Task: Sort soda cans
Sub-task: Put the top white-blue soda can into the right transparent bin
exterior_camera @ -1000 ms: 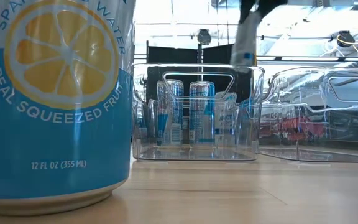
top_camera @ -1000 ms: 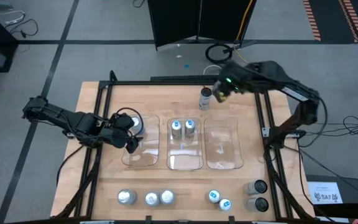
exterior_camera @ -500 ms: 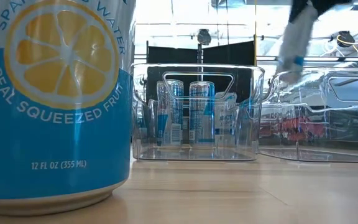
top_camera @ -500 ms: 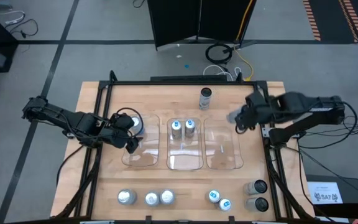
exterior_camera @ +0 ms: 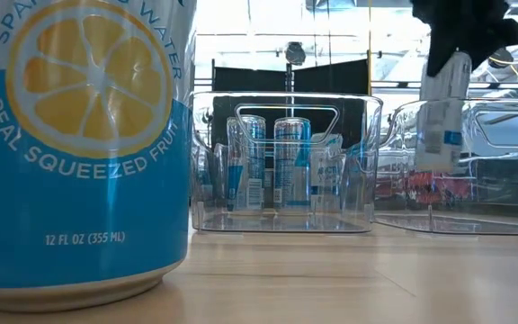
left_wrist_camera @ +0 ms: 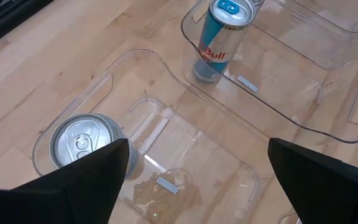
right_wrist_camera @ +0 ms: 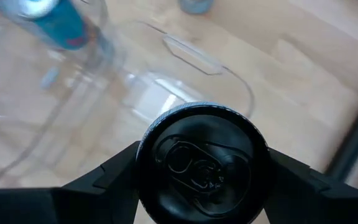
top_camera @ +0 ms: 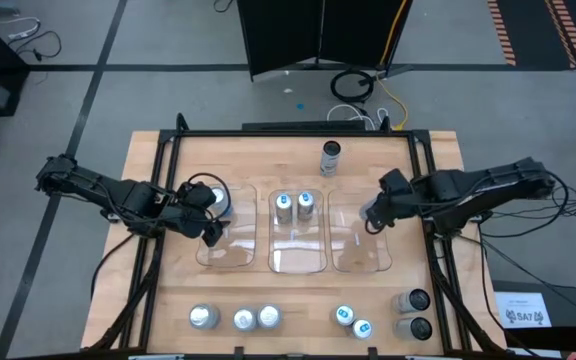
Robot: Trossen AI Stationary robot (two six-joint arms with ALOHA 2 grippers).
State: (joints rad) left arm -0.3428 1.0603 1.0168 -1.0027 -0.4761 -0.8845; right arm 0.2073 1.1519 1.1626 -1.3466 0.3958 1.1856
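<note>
My right gripper is shut on a dark-topped soda can with a pale body, held over the right clear bin. My left gripper stands open over the left bin, next to the silver-topped can standing in it. Two blue-marked cans stand in the middle bin. One dark-topped can stands on the table near the far edge. My right gripper pinches the can's upper end between its two fingers, one on either side just under the dark rim. The fingers come from above, slanting down. The can hangs below them, a little tilted, with its lower end clear of the bin's floor.
Along the near edge stand three silver-topped cans, two blue-marked cans and two dark-topped cans. A large blue sparkling-water can fills the low view's left. A dark frame rail runs along the table's right side.
My right gripper has carried the can from beside the standing can at the far edge toward the table's near edge and down, and now hangs over the right bin. Its wrist has rolled on the way. The can has stayed in its fingers throughout.
</note>
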